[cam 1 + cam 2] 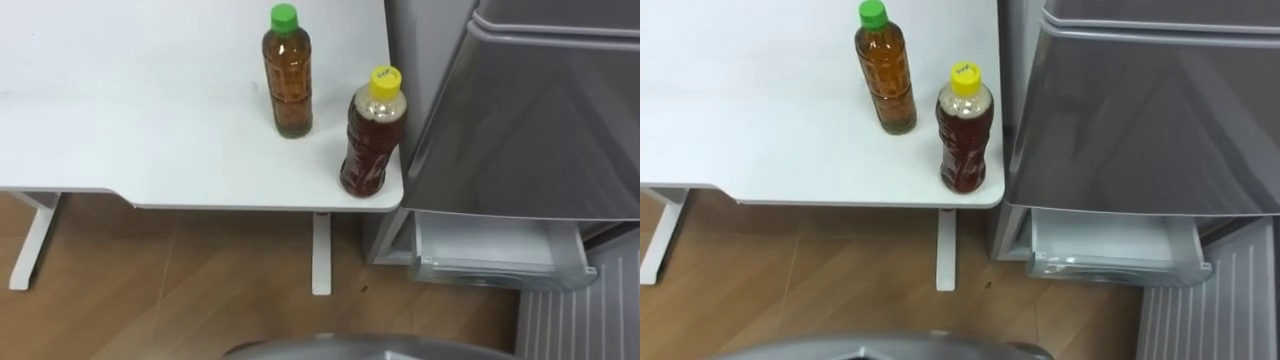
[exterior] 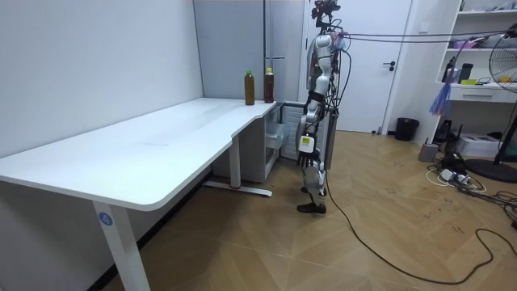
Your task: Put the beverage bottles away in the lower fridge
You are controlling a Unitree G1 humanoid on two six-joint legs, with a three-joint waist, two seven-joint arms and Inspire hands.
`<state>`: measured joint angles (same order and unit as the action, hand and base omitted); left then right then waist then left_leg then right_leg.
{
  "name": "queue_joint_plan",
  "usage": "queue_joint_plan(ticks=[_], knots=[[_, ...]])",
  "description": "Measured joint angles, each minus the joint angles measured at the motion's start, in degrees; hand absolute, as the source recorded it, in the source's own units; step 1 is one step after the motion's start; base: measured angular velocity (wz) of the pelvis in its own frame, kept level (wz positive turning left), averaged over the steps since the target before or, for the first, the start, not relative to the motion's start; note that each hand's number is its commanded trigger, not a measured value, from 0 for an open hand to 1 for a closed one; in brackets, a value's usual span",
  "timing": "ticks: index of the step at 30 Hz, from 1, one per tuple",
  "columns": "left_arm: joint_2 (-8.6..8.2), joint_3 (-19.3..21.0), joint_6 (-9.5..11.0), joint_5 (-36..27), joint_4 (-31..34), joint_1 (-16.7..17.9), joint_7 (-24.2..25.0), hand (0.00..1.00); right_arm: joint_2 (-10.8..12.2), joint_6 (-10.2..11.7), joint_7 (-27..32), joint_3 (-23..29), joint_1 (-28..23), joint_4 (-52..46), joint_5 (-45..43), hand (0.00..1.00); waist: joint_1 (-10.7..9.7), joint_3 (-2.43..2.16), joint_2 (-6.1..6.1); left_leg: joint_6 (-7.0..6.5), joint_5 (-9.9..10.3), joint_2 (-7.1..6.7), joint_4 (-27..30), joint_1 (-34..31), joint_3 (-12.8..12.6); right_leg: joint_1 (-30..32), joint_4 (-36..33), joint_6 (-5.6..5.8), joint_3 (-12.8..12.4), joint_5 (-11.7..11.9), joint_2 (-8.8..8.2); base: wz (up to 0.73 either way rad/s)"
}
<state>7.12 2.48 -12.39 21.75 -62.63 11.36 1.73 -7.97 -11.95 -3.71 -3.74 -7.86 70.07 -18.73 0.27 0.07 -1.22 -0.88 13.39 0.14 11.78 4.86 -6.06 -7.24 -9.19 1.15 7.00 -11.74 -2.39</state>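
— How far along are you?

— Nothing is stowed yet. From the left, your green-capped bottle and yellow-capped bottle stand upright on the table. The yellow one is at the corner, beside the fridge. Its lower drawer is pulled open, with no drink visible inside.

— And your hands?

— Your left hand hangs at your side. I cannot tell how its fingers are set.

1. I stand in an office-like test room: a long white desk, bare walls, wood floor.
2. A grey fridge adjoins the desk.
3. Shelves, a fan, a bin and loose cables sit near the door.
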Motion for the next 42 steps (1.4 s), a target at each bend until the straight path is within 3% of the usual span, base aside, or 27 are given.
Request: queue_joint_plan(ticks=[4, 9, 11, 13, 17, 21, 25, 27, 30, 33, 34, 36, 42], knots=[[-0.16, 2.43, 1.27, -3.89, 0.02, -0.15, -3.87, 0.00, 0.00, 0.60, 1.03, 0.13, 0.13, 0.00, 0.53, 0.00, 0.12, -0.06, 0.02, 0.00, 0.00, -0.03, 0.53, -0.23, 0.52, -0.15, 0.06, -0.07, 1.01, -0.05, -0.11, 0.10], [-0.24, 7.14, 3.38, -20.54, 0.27, -0.50, -11.44, 0.00, -0.11, 0.97, 2.27, 0.02, 0.34, 0.14, 2.76, 0.00, 0.52, -0.11, 0.26, 0.01, 0.00, -0.05, 0.38, -0.21, 0.70, -0.44, 0.22, -0.14, 1.27, -0.16, -0.10, 0.01], [-0.32, 9.29, 4.21, -24.43, 1.19, -0.53, -13.81, 0.00, -0.12, 1.40, 2.64, 0.40, 0.22, 0.26, 2.67, 0.00, 1.00, -0.28, 0.67, 0.01, 0.00, -0.03, 0.47, -0.11, 0.68, -0.37, 0.17, -0.14, 1.42, -0.15, -0.11, 0.00], [-0.46, 11.80, 4.63, -27.88, 3.85, -0.49, -16.48, 0.00, -0.14, 2.09, 3.53, 1.41, -0.06, 0.29, 2.63, 0.00, 1.71, -0.17, 0.75, 0.02, 0.00, 0.04, 0.46, -0.05, 0.65, -0.13, -0.23, -0.15, 1.41, -0.15, -0.09, -0.02], [-0.95, 14.75, 8.68, -32.48, 10.43, 0.02, -23.40, 0.00, -0.90, 4.51, 4.47, 2.65, -0.07, 0.56, 2.86, 0.00, 2.69, 0.06, 1.18, 0.02, -0.01, 0.00, -0.11, 0.82, 0.39, -0.48, -0.53, -0.15, 1.54, -0.16, -0.13, -0.07], [-1.19, 15.06, 12.46, -32.28, 15.90, -0.48, -29.02, 0.00, -0.76, 6.16, 4.87, 2.66, -0.50, 0.45, 2.77, 0.00, 3.24, 0.04, 1.16, 0.02, -0.01, -0.01, -0.43, 0.73, 0.59, -0.64, -0.49, -0.14, 1.55, -0.17, -0.07, -0.01], [-1.22, 15.45, 13.32, -32.25, 22.46, -0.44, -33.81, 0.00, -0.76, 6.46, 5.03, 2.71, -0.55, 0.42, 2.75, 0.00, 3.07, -0.15, 1.21, 0.05, -0.04, -0.05, -0.07, 0.75, 0.82, -0.62, -0.41, -0.15, 1.70, -0.16, -0.06, 0.01], [-1.21, 15.29, 15.60, -32.22, 27.33, -0.36, -37.19, 0.00, -0.80, 7.06, 5.12, 2.88, -0.12, 0.40, 2.79, 0.00, 3.07, -0.16, 1.13, 0.05, -0.06, -0.07, -0.02, 0.79, 0.92, -0.65, -0.52, -0.15, 1.77, -0.16, -0.08, 0.00], [-1.22, 14.59, 16.65, -32.19, 32.67, -0.31, -39.58, 0.00, -0.79, 8.00, 5.50, 2.76, 0.17, 0.42, 3.25, 0.00, 3.07, -0.18, 1.19, 0.05, -0.05, -0.08, 0.01, 0.73, 1.11, -0.63, -0.55, -0.15, 1.97, -0.15, -0.09, 0.01], [-1.15, 14.16, 17.80, -32.19, 43.38, -0.28, -42.11, 0.00, -0.89, 8.34, 5.61, 2.73, 0.01, 0.41, 4.25, 0.00, 3.24, -0.21, 1.32, 0.05, -0.04, -0.03, 0.01, 0.77, 1.49, -0.62, -0.59, -0.17, 2.61, -0.13, -0.06, 0.01], [-1.12, 14.23, 17.84, -32.19, 45.39, -0.29, -42.49, 0.00, -0.94, 8.34, 5.57, 2.74, 0.00, 0.42, 4.21, 0.00, 3.23, -0.21, 1.35, 0.06, -0.04, -0.03, 0.00, 0.76, 1.50, -0.58, -0.59, -0.17, 2.66, -0.13, -0.06, 0.00], [-0.53, 14.29, 19.90, -32.16, 51.54, -0.34, -42.63, 0.00, -1.11, 8.50, 5.43, 2.83, 0.08, 0.51, 4.22, 0.00, 3.39, -0.28, 1.60, 0.06, -0.05, -0.03, -0.06, 0.78, 1.50, -0.62, -0.62, -0.18, 2.68, -0.13, -0.03, -0.02], [0.62, 14.41, 21.39, -32.17, 63.55, -0.43, -42.50, 0.00, -1.25, 9.54, 4.76, 3.74, 0.02, 1.40, 5.08, 0.00, 3.03, -0.25, 1.70, 0.06, -0.05, -0.09, -0.10, 0.81, 1.59, -0.63, -0.59, -0.18, 2.61, -0.13, -0.04, 0.00]])
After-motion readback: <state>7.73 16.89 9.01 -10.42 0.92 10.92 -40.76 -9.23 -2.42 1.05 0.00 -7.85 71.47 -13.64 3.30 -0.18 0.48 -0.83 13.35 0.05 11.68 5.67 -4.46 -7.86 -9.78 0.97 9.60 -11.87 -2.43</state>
